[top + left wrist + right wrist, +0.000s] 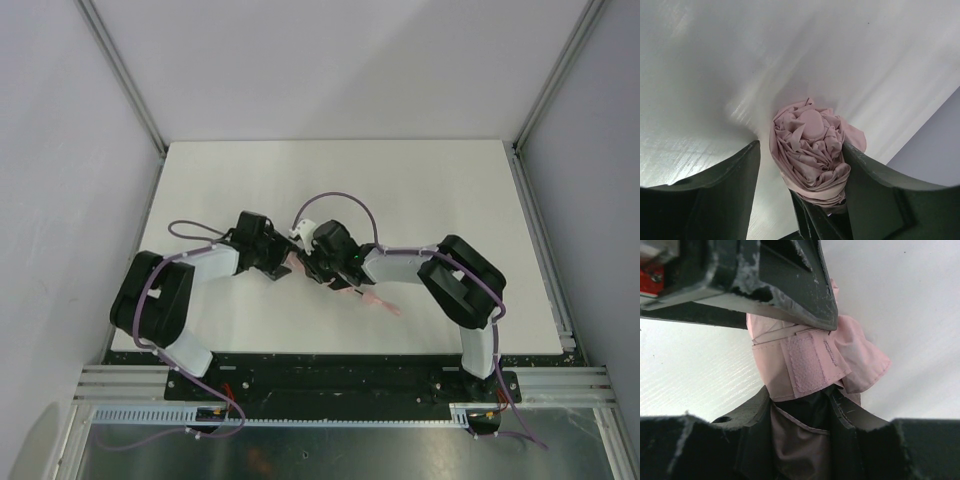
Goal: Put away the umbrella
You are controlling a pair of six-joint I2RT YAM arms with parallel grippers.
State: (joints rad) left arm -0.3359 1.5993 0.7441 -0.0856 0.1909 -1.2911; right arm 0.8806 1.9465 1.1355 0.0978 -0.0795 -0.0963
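White worktop (250, 180), plain grey walls round it, nothing else on it that I can see. Both arms meet at mid-width, towards the near edge.

Count: one umbrella (812, 155), collapsed to a pink bundle, one velcro strap (805, 367), two grippers.

Umbrella sits between the two grippers. Long axis runs roughly along the near edge, angled down towards the near right corner, where a pink end pokes out from under the right arm. Can't tell whether it's resting on the worktop or lifted.

Left gripper (801, 145): fingers apart, looking straight down the axis at the bunched fabric end. The inner finger touches the bundle and the outer one stands clear, with bare worktop showing in the gap.

Right gripper (815, 362): crosses the bundle side-on at the strap and looks clamped on it, one finger on each side. Strap lies across the fabric. Can't tell if it's fastened.

My read: right arm is the holder. Left is nearer the fabric end and lined up to close on it, but off-centre, so it should shift inward first or the loose folds may slip out.
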